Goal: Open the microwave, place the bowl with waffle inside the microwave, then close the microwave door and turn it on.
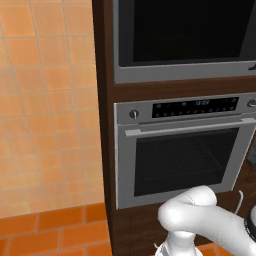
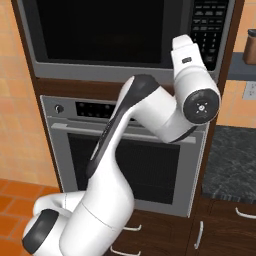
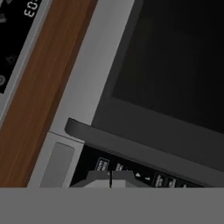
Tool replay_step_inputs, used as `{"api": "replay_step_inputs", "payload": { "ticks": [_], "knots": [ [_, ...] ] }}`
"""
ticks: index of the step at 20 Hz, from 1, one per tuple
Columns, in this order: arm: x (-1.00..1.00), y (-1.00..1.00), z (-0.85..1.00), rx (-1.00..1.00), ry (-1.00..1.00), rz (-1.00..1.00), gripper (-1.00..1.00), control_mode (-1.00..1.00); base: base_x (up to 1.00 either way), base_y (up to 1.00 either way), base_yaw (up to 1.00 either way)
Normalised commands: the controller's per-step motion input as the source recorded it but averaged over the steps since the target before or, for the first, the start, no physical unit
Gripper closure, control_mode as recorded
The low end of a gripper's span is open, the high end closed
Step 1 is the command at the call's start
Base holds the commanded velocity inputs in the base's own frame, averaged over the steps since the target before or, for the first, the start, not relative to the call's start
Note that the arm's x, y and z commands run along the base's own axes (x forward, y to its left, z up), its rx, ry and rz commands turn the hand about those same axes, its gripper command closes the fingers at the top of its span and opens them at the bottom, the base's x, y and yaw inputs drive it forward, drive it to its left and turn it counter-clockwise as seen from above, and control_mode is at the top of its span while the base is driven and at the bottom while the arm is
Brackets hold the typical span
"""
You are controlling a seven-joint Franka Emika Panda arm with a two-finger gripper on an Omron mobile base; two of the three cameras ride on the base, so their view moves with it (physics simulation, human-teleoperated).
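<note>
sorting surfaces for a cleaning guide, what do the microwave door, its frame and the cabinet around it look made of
Microwave door: looks like dark glass, flat and black with a faint sheen. Microwave frame: seems brushed grey metal, matte and even in tone, though painted plastic can't be ruled out. Cabinet: appears dark brown wood or wood veneer; the hand view shows a streaky grain.

Silver oven (image 1: 185, 155) set in dark wood cabinetry (image 1: 105, 100), door shut, bar handle (image 1: 190, 126) across top, round knob (image 1: 134, 114) left of digital panel (image 1: 195, 107). Orange tiled wall (image 1: 47, 100) and floor (image 1: 55, 230) seen left. Dark speckled countertop (image 2: 232, 160) seen right, drawers (image 2: 225, 232) below.
</note>
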Motion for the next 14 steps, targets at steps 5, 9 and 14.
{"api": "replay_step_inputs", "payload": {
  "ticks": [5,9,14],
  "knots": [
    [0.21,0.00,0.00,0.00,0.00,0.02,1.00,-1.00,0.00,0.00,0.00],
    [0.32,0.00,0.00,0.01,0.00,0.02,1.00,-1.00,0.00,0.00,0.00],
    [0.33,-0.09,0.00,0.04,0.00,0.04,1.00,-1.00,0.00,0.00,0.00]
  ]
}}
